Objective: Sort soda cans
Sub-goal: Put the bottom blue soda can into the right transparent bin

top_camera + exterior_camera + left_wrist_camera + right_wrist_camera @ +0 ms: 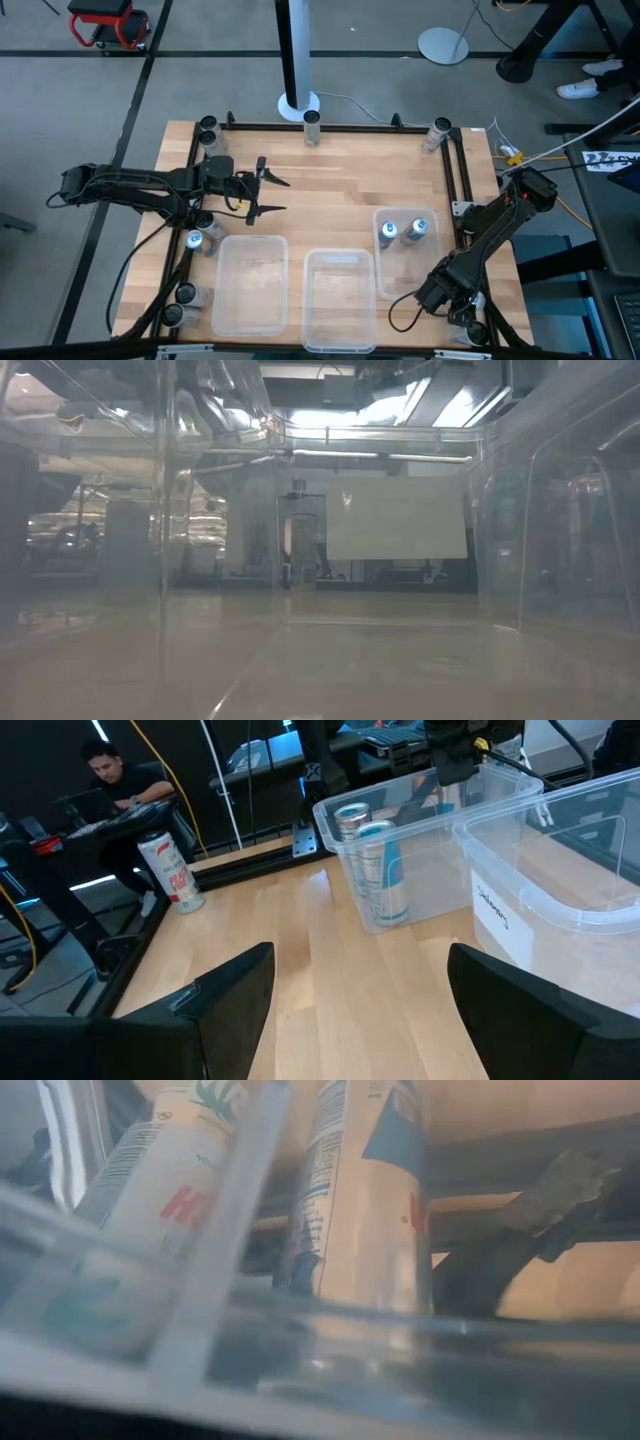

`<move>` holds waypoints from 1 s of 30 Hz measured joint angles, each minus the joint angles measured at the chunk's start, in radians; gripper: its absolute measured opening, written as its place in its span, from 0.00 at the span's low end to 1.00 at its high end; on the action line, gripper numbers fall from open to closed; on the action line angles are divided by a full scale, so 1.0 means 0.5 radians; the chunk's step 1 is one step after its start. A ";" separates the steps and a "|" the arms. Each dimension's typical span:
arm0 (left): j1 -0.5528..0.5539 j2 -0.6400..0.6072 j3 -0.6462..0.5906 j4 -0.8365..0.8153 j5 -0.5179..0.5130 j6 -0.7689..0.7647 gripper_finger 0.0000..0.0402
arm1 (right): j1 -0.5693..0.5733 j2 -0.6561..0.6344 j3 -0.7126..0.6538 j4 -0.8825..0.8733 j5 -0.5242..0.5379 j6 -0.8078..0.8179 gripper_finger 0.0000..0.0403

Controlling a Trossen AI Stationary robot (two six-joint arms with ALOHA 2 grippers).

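Soda cans (400, 231) number only two in the right-hand bin (428, 272) at lower right of the high view, others line the table edges unsorted, the left gripper (272, 196) hovers empty, fingers apart, and the right gripper's (428, 293) fingers I cannot tell.

My right gripper (432, 297) sat tucked low beside the right bin (433, 281), its fingers too small and folded under to read from above; my right wrist camera saw only two cans (365, 1200) through a blurred clear wall, their tops cut off by the frame's edge; the low view was smeared by bin walls (165, 540), showing neither arm; the cans along the table's left edge (186, 295) were partly hidden behind my left arm's cables.
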 joint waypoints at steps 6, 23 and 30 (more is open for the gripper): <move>0.000 0.000 0.000 0.000 0.000 0.000 0.72 | 0.002 0.004 0.156 -0.261 0.079 -0.009 0.57; -0.001 0.000 0.000 0.001 0.000 -0.005 0.72 | 0.002 -0.089 0.493 -0.664 0.087 0.117 0.57; 0.000 0.000 0.000 0.004 0.000 -0.007 0.72 | -0.001 -0.204 0.573 -0.660 -0.033 0.127 0.57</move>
